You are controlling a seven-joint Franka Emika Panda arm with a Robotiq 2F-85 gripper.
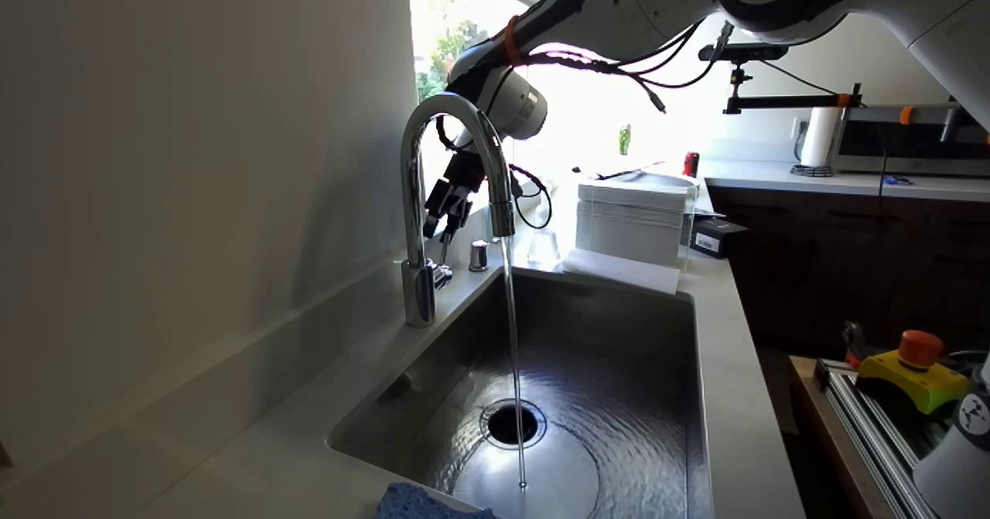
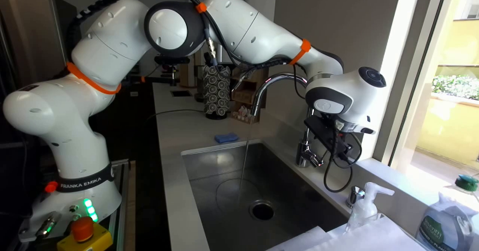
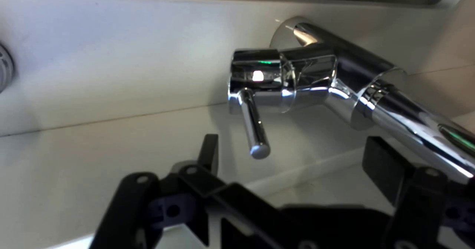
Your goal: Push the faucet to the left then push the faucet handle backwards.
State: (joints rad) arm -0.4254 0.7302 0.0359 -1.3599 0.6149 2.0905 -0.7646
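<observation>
You have the faucet (image 1: 414,217) and faucet handle (image 3: 254,124) beside the sink (image 1: 603,310), water (image 1: 513,349) falling into it; your hand (image 3: 297,159) hangs at that side, fingers apart. The leftward push can't be judged; the handle push likely remains.

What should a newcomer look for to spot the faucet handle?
Beside the steel sink stands a tall chrome faucet. From its side juts a barrel carrying the faucet handle: a slim straight rod, far shorter than the arched spout.
</observation>
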